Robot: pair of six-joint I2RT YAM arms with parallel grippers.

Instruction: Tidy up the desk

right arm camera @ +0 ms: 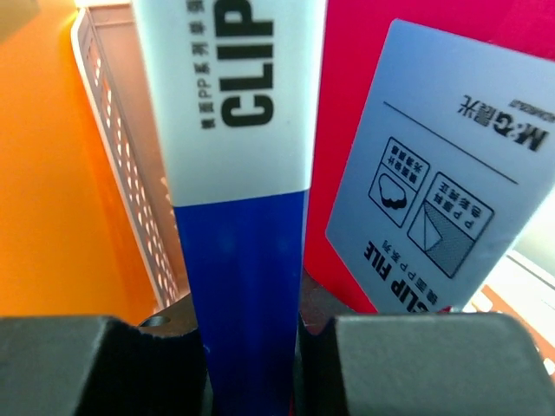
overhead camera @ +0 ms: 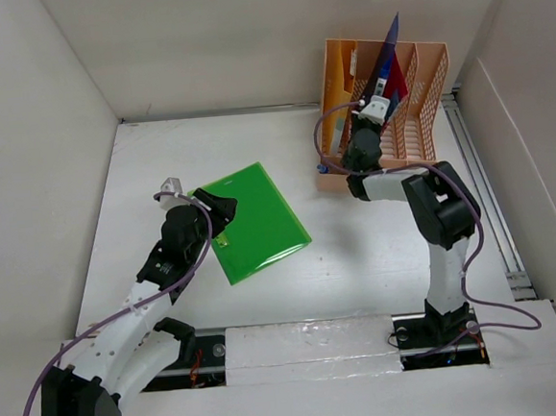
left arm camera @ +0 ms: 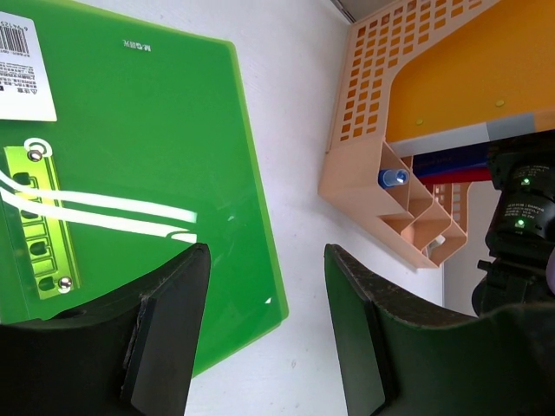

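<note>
A green clip file (overhead camera: pixel 255 219) lies flat on the white desk (overhead camera: pixel 359 259), left of centre. My left gripper (overhead camera: pixel 222 212) is open at the file's left edge; in the left wrist view the green file (left arm camera: pixel 130 173) lies under and ahead of the left finger, with bare desk between the fingers (left arm camera: pixel 173 321). My right gripper (overhead camera: pixel 377 99) is shut on a blue clip file (overhead camera: pixel 390 45) that stands tilted in the peach file rack (overhead camera: pixel 414 101). In the right wrist view the blue file's spine (right arm camera: pixel 243 260) is pinched between the jaws, beside a red file (right arm camera: pixel 347 104).
The peach rack stands at the back right against the wall and holds an orange file (left arm camera: pixel 486 61) and a red one. A taped metal rail (overhead camera: pixel 308 345) runs along the near edge. White walls enclose the desk on three sides.
</note>
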